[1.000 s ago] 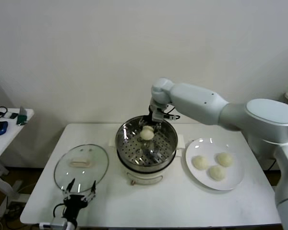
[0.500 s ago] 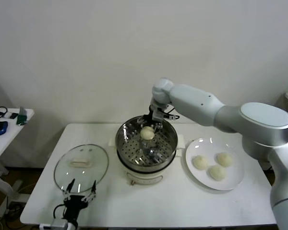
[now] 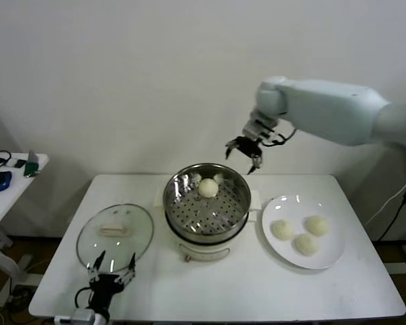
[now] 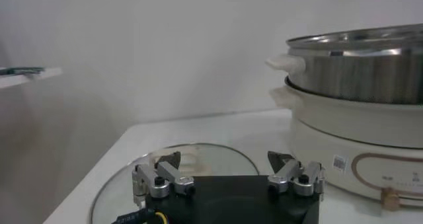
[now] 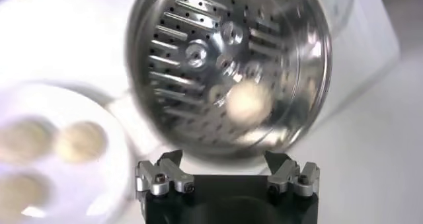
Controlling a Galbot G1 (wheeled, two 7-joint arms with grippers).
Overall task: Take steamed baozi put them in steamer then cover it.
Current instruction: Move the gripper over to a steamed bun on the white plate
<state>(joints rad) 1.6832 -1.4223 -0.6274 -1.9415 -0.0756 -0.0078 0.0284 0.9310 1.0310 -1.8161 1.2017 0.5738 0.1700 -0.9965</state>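
Watching the right tool [image 3: 243, 155] pull up and away from the round shiny stainless-steel steamer [image 3: 206, 201] on its white base. A second ago it was down inside the pot with a bun between its fingers; now it's lifted clear above the far-right rim, fingers spread wide and empty. The small cream-white steamed baozi [image 3: 208, 187] it carried sits on the hole-dotted tray, toward the back of the pot, apart from the tool. So I'd call that one down, three to go: the other three buns [image 3: 300, 235] are on the flat white round plate [image 3: 277, 250] on the bench [image 3: 257, 291], right of the steamer. Next grab should come from there.

The left tool [image 3: 111, 268] is parked low at the bench's near edge, fingers spread, holding nothing, just in front of the clear glass lid [image 3: 115, 233] with its cream handle, which lies flat left of the steamer.

Writing: the left wrist view shows a small label on the white base, too tiny for me to read.
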